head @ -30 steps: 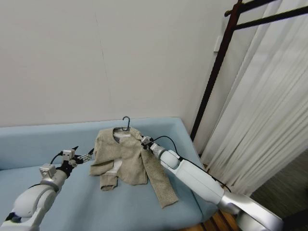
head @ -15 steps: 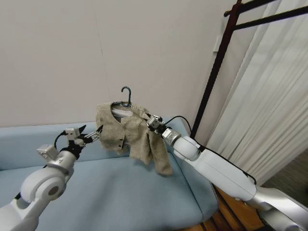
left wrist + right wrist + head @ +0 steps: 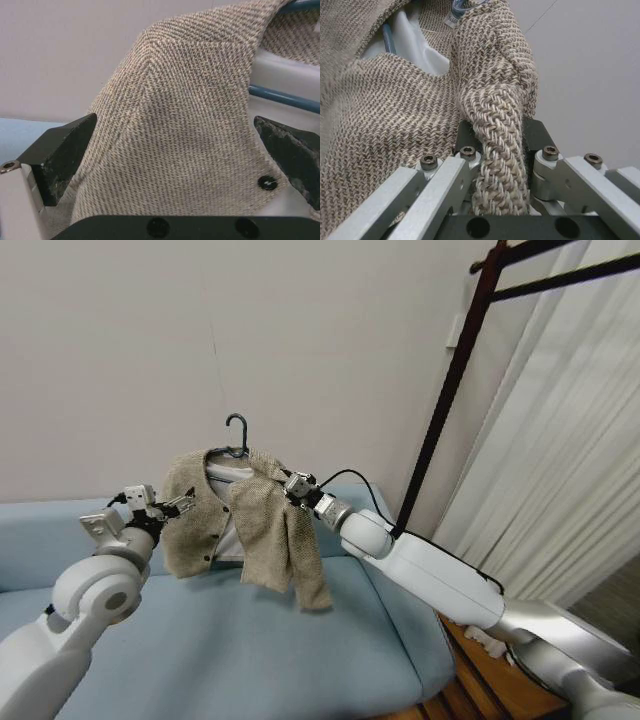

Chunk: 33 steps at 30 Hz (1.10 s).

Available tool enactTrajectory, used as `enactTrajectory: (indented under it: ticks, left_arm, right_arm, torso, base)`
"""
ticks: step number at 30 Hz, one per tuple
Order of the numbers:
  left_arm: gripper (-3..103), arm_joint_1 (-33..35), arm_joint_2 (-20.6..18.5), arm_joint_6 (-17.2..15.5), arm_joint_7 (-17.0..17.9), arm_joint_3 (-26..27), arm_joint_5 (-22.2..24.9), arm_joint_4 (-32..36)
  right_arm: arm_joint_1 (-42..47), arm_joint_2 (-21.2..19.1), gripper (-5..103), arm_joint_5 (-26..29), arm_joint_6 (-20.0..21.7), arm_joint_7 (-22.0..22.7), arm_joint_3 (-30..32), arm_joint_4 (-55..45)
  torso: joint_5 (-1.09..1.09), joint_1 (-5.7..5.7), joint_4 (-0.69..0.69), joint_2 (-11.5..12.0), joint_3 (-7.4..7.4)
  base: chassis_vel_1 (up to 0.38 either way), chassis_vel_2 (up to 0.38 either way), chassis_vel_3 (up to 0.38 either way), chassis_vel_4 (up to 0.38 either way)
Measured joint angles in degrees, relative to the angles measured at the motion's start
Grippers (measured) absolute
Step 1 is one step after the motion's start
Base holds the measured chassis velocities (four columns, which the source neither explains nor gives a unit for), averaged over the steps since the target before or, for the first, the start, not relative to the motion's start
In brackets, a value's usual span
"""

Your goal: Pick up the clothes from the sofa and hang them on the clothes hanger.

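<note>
The cardigan hangs on its hanger in the air, above the sofa and not touching it. We hold it at one shoulder with the right gripper, whose jaws are closed tight on a thick fold of the knit. The left gripper is at the other shoulder. Its fingers stand wide apart with the cloth between them, and we judge that they do not press it. So the long axis of the hanger runs from one gripper to the other, with the hook pointing up about midway between them. The dark rack stands beyond the right gripper, on the side away from the left one, and its bars are higher than the hook. The right arm is the nearer one. We think the coming move must carry the hook up and toward that side.
</note>
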State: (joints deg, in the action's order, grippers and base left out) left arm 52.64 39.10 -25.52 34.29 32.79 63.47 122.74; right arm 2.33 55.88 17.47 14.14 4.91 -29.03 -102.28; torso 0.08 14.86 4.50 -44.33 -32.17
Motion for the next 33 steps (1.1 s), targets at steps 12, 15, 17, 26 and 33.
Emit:
enactTrajectory:
  ticks: [12,15,17,26,33]
  left_arm:
    - [100,-10.3,-1.9,-1.9,-2.6,-8.0,3.0,-5.3]
    - [100,-13.5,-0.8,-2.7,-2.1,-10.9,3.0,-7.0]
    - [100,-14.9,-0.3,-3.2,-1.8,-12.0,2.9,-7.8]
    - [96,-18.8,1.9,-4.5,-1.5,-17.1,-1.7,-12.0]
    - [69,-22.5,3.8,-3.9,-1.4,-21.7,-3.1,-14.6]
  right_arm:
    - [-0.9,0.0,11,1.4,0.2,-0.2,-0.9,-2.1]
    - [-1.3,0.4,11,2.0,0.3,-0.1,-0.9,-1.8]
    - [-1.5,0.6,11,2.4,0.3,-0.1,-1.0,-1.5]
    - [-1.5,-0.1,11,4.8,0.4,0.1,-0.7,-1.9]
    - [-0.7,-1.5,11,5.3,0.4,0.1,0.0,-2.5]
  torso:
    - [0.01,0.00,-0.02,0.0,0.01]
    - [0.00,0.00,-0.03,0.0,0.01]
    - [0.00,0.00,-0.03,0.0,0.00]
    - [0.00,0.00,-0.05,0.0,0.01]
    - [0.01,0.00,-0.02,0.0,0.01]
  base:
    - [0.000,0.000,0.000,0.000]
    - [0.000,0.000,0.000,0.000]
    - [0.000,0.000,0.000,0.000]
    - [0.000,0.000,0.000,0.000]
    - [0.000,0.000,0.000,0.000]
